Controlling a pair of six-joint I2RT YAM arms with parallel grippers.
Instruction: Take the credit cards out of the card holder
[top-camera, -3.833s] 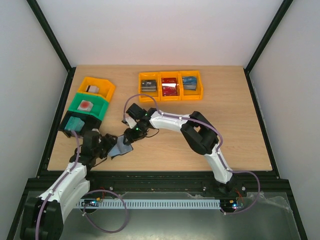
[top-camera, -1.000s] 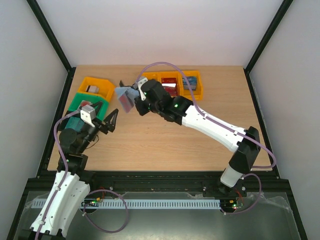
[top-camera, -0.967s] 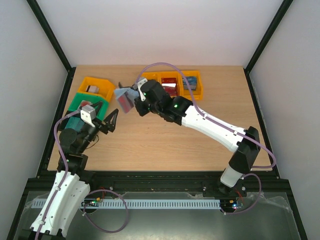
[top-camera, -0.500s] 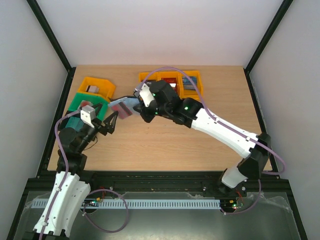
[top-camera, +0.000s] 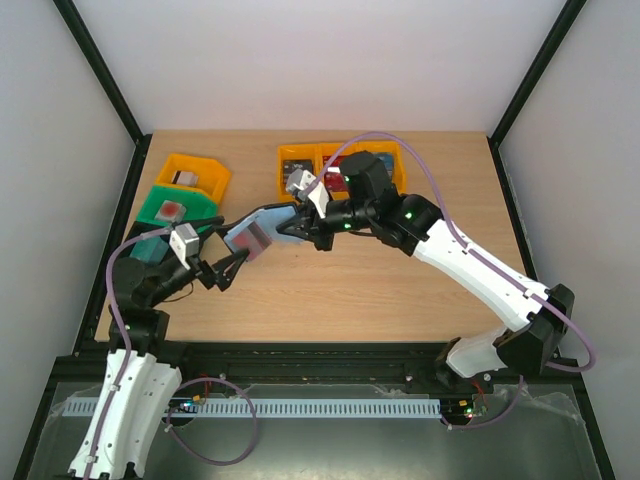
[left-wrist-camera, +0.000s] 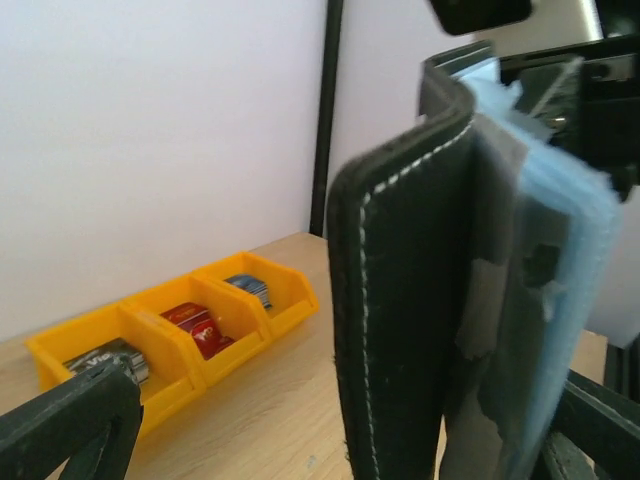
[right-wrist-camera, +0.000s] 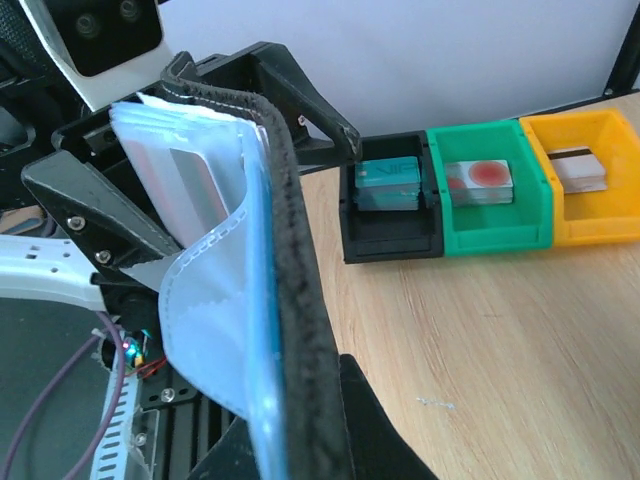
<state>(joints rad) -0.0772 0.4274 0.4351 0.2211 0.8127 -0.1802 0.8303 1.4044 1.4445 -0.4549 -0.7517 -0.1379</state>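
Two arms (top-camera: 470, 262) aloft, card holder (left-wrist-camera: 400, 300) between wide left fingers (left-wrist-camera: 70, 425).

The wooden table (top-camera: 400, 290) is carrying 6 bins: 3 orange bins (top-camera: 282, 175) are sitting joined near the far edge; a yellow bin (top-camera: 215, 175), green bin (top-camera: 150, 207) and black bin (right-wrist-camera: 390, 243) are lining the left side.

card holder (top-camera: 258, 232) lifted up by right gripper – left jaws spread wider

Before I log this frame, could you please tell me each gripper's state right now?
Left gripper: open, fingers either side of the card holder.
Right gripper: shut on the card holder.
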